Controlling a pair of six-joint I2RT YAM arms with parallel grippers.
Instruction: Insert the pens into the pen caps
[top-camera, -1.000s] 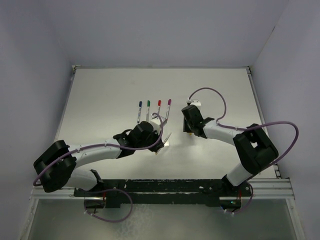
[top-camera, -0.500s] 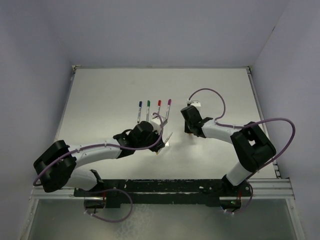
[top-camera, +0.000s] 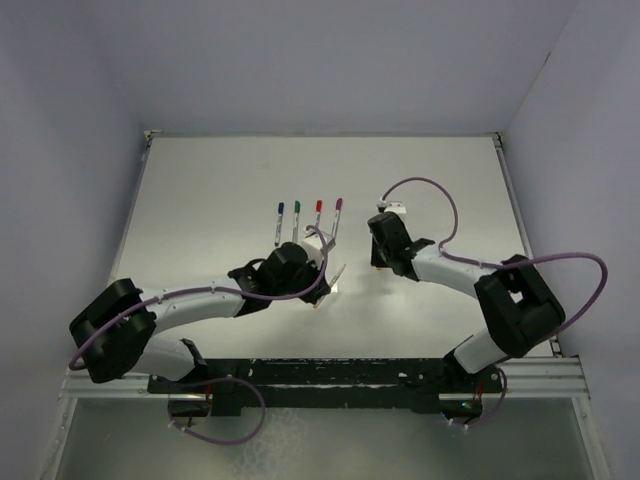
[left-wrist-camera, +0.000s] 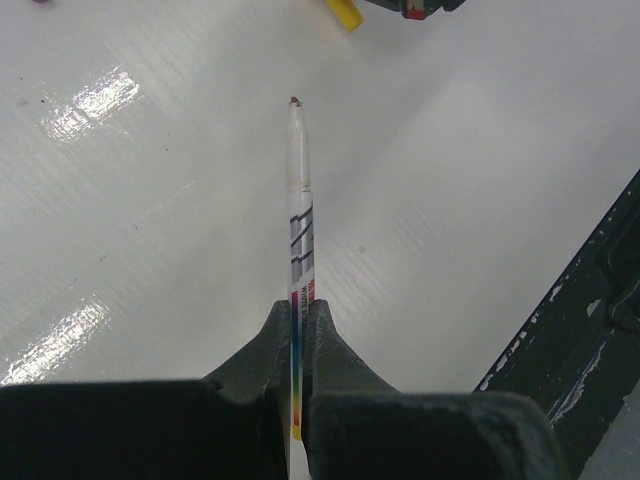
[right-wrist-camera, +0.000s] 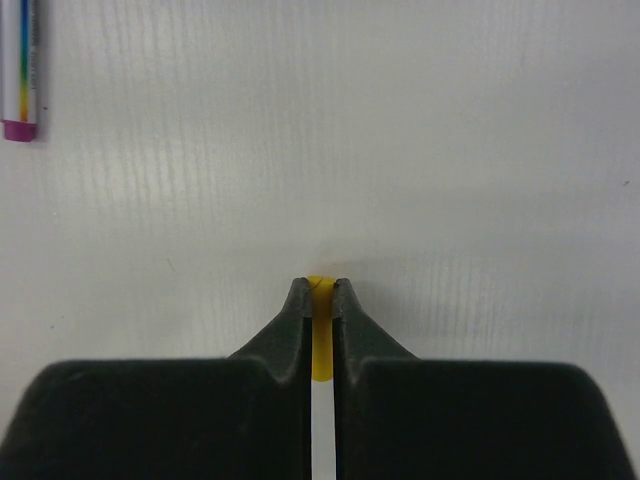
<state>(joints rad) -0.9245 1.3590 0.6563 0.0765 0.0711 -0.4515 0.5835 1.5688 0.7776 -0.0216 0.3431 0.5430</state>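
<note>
White tabletop (top-camera: 200, 190): left gripper (left-wrist-camera: 297, 310) clamps pen (left-wrist-camera: 298, 190), right gripper (right-wrist-camera: 320, 290) clamps yellow cap (right-wrist-camera: 320, 355); we fear thin grips slipping off-axis

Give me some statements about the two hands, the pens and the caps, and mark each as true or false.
1. The left hand grips an uncapped pen. True.
2. The right hand is open. False: it is shut on the yellow cap.
3. Four capped pens lie in a row. True.
4. The yellow cap sits on the gripped pen. False: the pen's tip is bare and apart from the cap.
</note>
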